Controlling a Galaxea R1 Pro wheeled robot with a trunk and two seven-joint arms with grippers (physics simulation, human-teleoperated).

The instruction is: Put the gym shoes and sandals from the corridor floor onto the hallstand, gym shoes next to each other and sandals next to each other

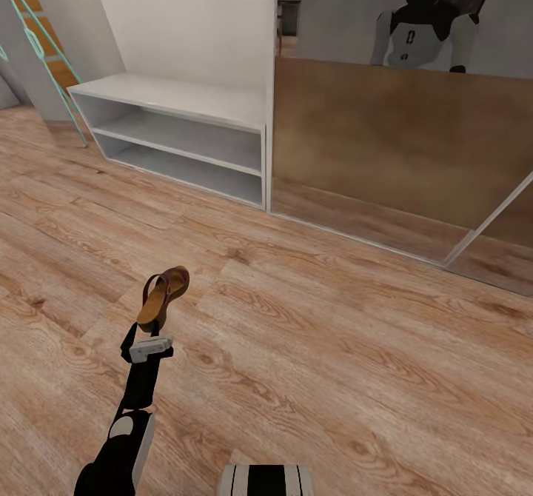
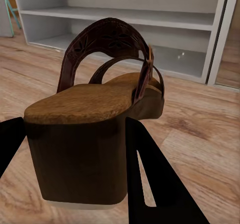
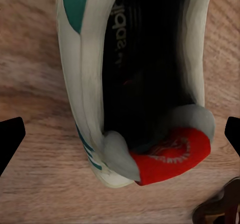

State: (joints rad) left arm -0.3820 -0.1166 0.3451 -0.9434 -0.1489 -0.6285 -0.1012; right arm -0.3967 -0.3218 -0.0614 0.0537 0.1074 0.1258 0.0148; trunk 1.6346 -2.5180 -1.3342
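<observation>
Hallstand (image 1: 178, 101) is standing far left against the wall, both shelves bare. Gym shoe (image 3: 135, 78) is lying on the corridor floor (image 1: 333, 348), right gripper (image 3: 120, 134) hovering above, fingers spread wide. Left gripper (image 1: 153, 323) is pinching a sandal (image 1: 164, 296) by its heel, clear of the floor.

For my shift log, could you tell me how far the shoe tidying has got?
Nothing looks stowed: the hallstand shelves in view are bare. In hand: the left gripper holds one sandal. Left: a gym shoe lies on the floor between the open right gripper fingers.

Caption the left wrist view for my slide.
Left end effector gripping a sandal by its heel, facing the rack.
</observation>
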